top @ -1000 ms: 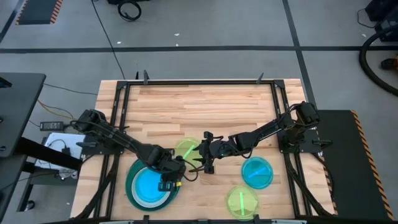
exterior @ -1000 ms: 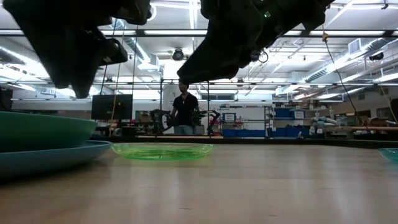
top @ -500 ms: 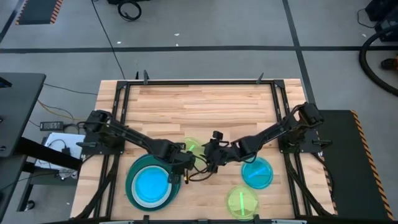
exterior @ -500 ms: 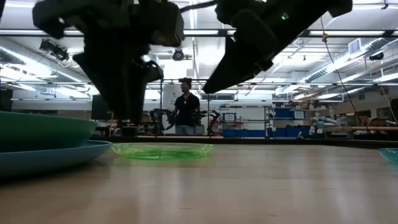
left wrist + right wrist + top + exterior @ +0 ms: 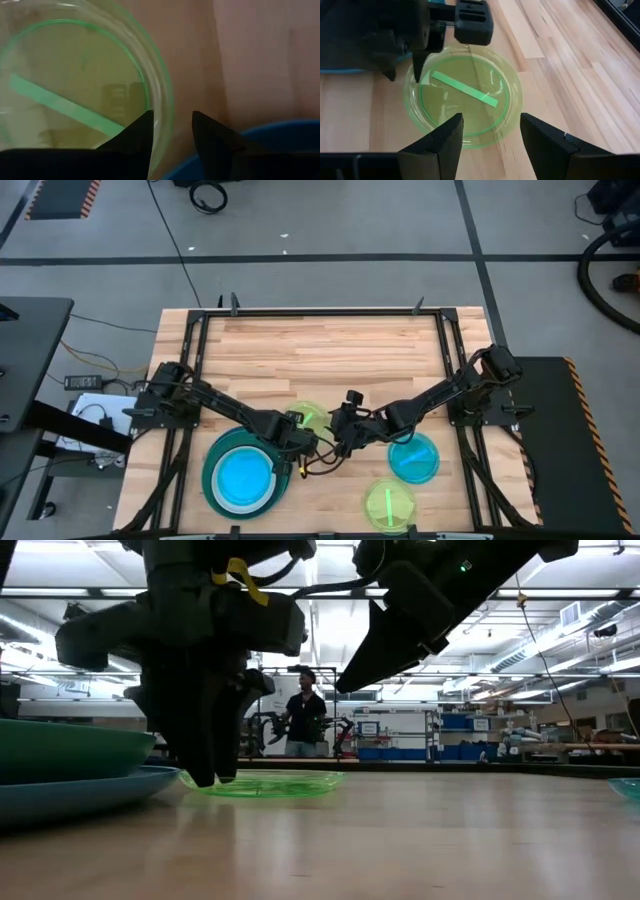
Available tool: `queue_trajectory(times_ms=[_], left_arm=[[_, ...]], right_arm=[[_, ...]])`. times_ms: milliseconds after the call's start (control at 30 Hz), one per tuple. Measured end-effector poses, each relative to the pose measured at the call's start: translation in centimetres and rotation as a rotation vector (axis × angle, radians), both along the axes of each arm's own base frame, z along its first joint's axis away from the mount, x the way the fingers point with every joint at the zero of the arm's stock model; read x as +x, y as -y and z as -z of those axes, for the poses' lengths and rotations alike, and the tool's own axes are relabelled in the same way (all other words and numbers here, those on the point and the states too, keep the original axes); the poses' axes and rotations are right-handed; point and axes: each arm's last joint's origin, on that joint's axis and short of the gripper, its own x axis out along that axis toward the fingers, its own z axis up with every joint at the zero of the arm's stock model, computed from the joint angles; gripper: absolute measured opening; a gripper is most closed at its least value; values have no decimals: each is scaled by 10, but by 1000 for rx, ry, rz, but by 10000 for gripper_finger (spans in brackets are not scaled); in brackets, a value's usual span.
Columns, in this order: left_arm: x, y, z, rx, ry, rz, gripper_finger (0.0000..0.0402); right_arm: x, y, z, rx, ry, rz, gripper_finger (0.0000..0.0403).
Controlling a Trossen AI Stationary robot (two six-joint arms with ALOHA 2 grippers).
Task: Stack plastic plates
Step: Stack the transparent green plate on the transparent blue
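Nearest the bottom edge of the high view sits a lime-green plate (image 5: 389, 504), right of centre, alone on the wooden table (image 5: 320, 345). Just above and right of it lies a translucent cyan plate (image 5: 413, 457), flat on the boards. Over at the lower left, the stack: a large teal plate (image 5: 214, 463) with a bright blue plate (image 5: 243, 479) nested inside it. In the low view that stack shows at the left edge as dark rims, one on the other.

Now to the middle of the frame, where both arms meet. The left gripper (image 5: 297, 442) reaches in from the left and is down at the near rim of the second lime-green plate (image 5: 466, 97), between that plate and the teal stack. Its fingers (image 5: 141, 131) stand apart, one over the plate's clear rim and one over bare wood, with nothing between them. In the low view its tips hang just at the table surface, at the left end of the green plate.

The right gripper (image 5: 343, 438) comes in from the right, hovering above the same plate's other side, jaws spread wide and empty, clear of the table.

Beyond the table, a person (image 5: 302, 726) stands in the workshop.
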Motion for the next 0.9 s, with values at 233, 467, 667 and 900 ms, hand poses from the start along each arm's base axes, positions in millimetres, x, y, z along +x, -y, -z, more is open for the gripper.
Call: queue_trajectory(times_ms=[233, 467, 667, 900], left_arm=[[-1, 0, 0, 43, 9, 17, 137], [-2, 2, 0, 50, 3, 30, 97], [-3, 5, 0, 59, 2, 56, 56], [-4, 5, 0, 62, -5, 57, 7]], right_arm=[[0, 0, 0, 6, -6, -2, 207], [-1, 0, 1, 6, -9, -1, 207], [-1, 0, 1, 6, -10, -1, 207], [-1, 0, 1, 6, -10, -2, 207]])
